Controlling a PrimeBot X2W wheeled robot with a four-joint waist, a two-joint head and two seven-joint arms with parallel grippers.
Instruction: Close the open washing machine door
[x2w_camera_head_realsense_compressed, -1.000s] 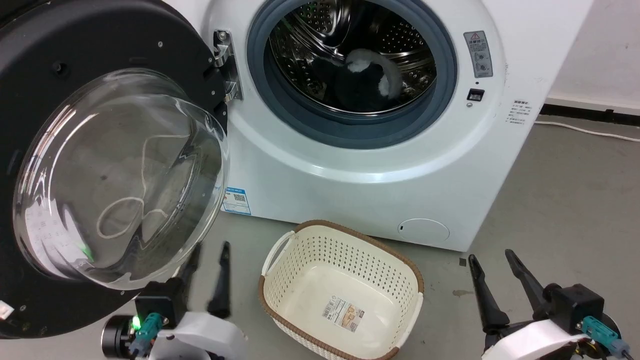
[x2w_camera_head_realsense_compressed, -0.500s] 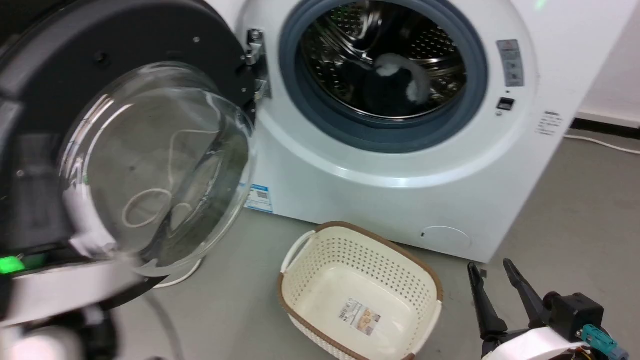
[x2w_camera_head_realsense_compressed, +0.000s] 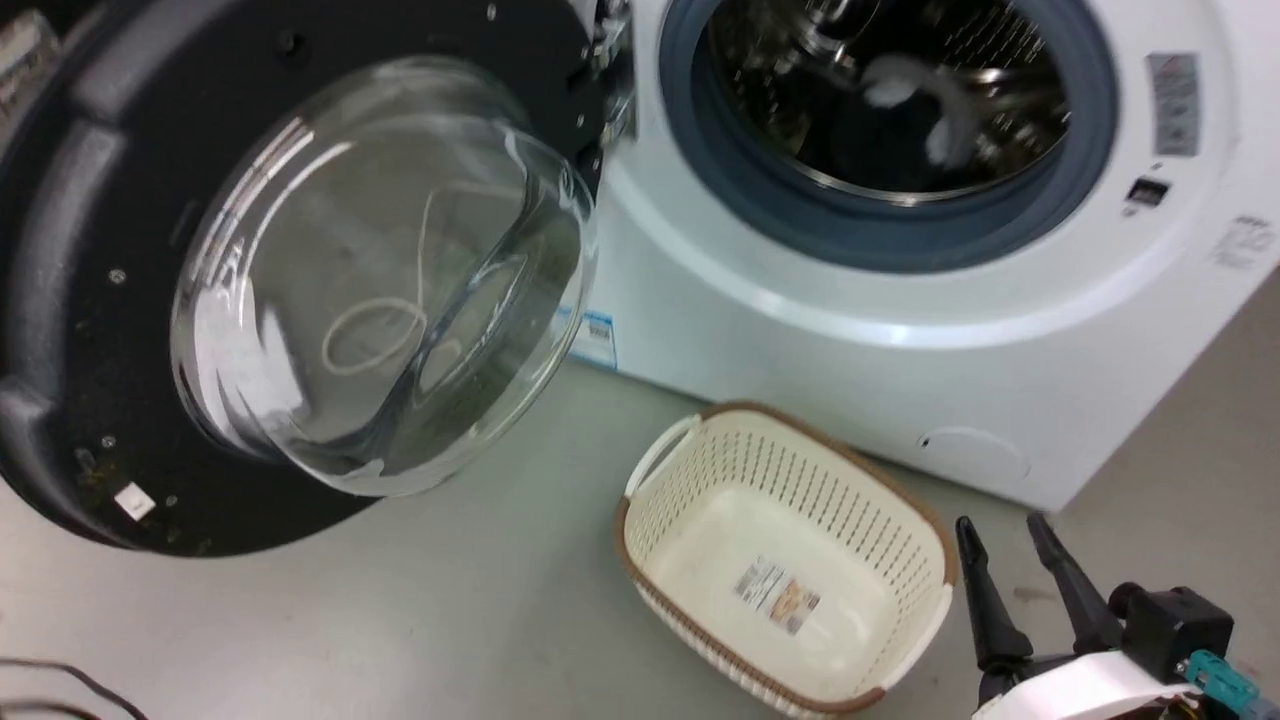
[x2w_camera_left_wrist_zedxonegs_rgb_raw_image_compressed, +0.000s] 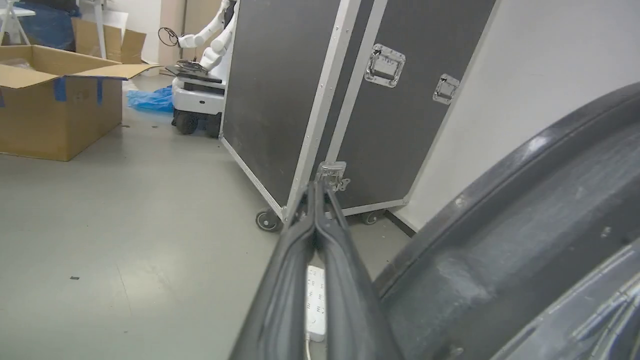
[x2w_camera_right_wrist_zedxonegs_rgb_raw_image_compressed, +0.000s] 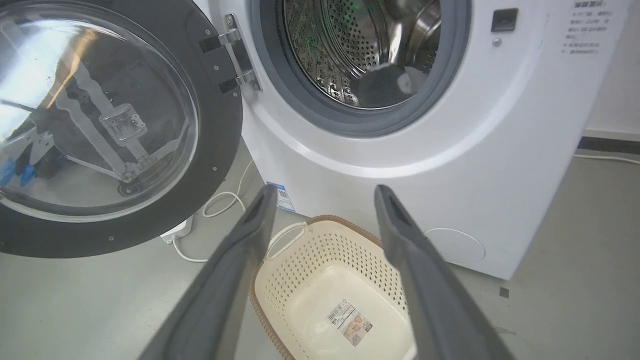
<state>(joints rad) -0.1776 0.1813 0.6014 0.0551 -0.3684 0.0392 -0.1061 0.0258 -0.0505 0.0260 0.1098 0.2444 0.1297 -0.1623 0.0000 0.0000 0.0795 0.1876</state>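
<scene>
Washing machine door still wide open, left of drum opening. Left gripper, fingers pinched together, empty, has gone from under glass to door's outer rim — likely set to push. Right gripper spread, by basket.
</scene>
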